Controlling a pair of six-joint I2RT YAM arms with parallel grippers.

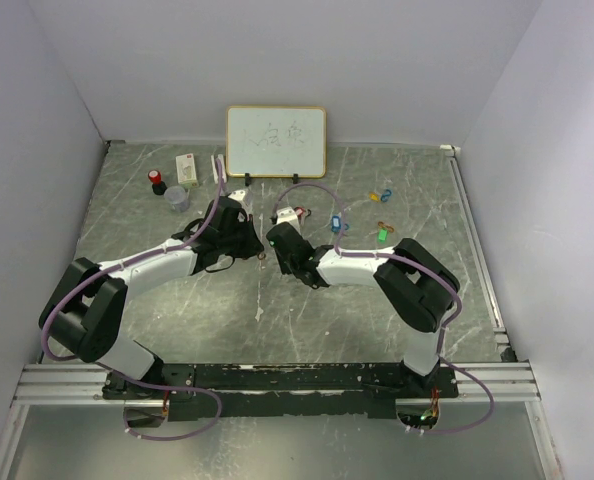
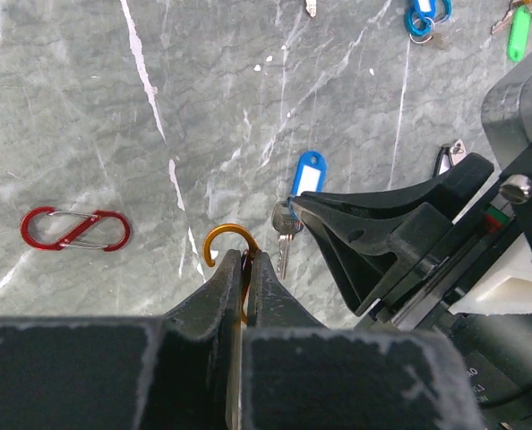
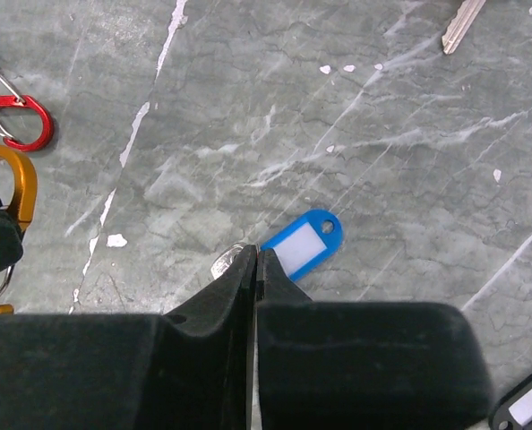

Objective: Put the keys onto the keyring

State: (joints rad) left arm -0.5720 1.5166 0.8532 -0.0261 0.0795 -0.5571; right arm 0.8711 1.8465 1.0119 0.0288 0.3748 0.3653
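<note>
My left gripper [image 2: 245,255] is shut on an orange carabiner keyring [image 2: 228,236], whose hooked end sticks out past the fingertips. My right gripper [image 3: 258,251] is shut on the small metal loop of a blue key tag [image 3: 306,242], with a silver key [image 3: 226,262] lying beside it on the table. The tag [image 2: 308,171] and key [image 2: 284,242] lie below and to the right of the orange hook without touching it. In the top view both grippers [image 1: 255,250] [image 1: 274,245] meet at mid-table.
A red S-shaped clip [image 2: 74,229] lies left of the left gripper. More key tags lie further back: blue [image 1: 335,222], yellow and blue [image 1: 381,196], green and red [image 1: 384,233]. A whiteboard [image 1: 275,140], a small cup [image 1: 177,196] and a white box [image 1: 187,165] stand at the back.
</note>
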